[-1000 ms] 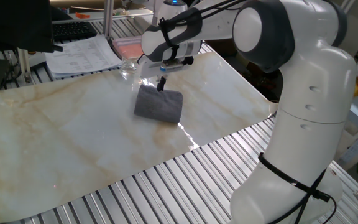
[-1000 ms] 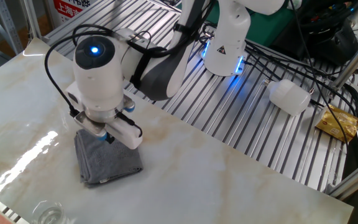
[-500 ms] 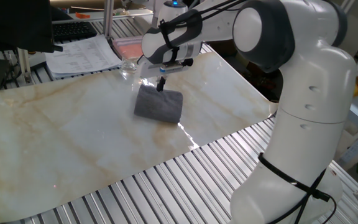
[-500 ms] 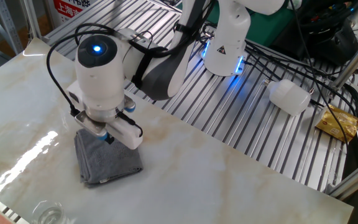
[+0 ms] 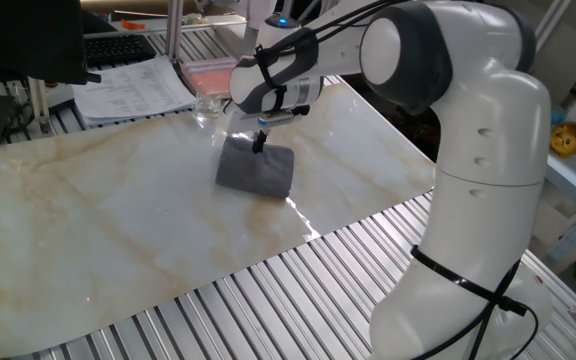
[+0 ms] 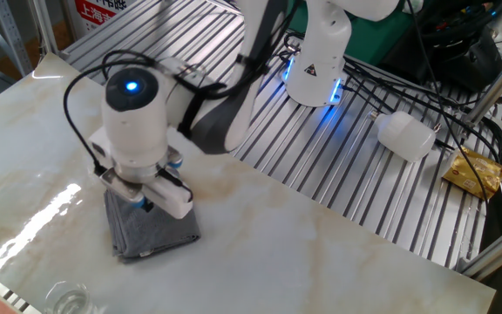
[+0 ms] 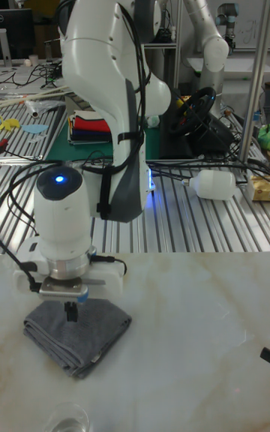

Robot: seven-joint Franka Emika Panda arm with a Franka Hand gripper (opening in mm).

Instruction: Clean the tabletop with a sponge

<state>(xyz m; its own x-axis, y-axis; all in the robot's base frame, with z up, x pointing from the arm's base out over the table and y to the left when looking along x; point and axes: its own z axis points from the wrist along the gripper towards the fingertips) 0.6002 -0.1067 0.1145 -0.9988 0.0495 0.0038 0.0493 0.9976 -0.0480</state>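
Observation:
The dark grey sponge lies flat on the glossy marble-look tabletop, towards its far right part. My gripper points straight down over the sponge's far edge. Its dark fingers are shut together, and their tips touch the top of the sponge. In the other fixed view the gripper body hides the fingers and covers the sponge's far end. The tall fixed view shows the gripper standing on the sponge, with no fold of cloth visibly pinched between the fingers.
A clear glass stands just beyond the sponge by the tabletop's far edge, with a pink tray and papers behind it. Ribbed metal slats border the tabletop. A white light bulb lies on the slats.
The arm has shifted and the gripper has dropped slightly onto the sponge. The sponge has stayed where it was.

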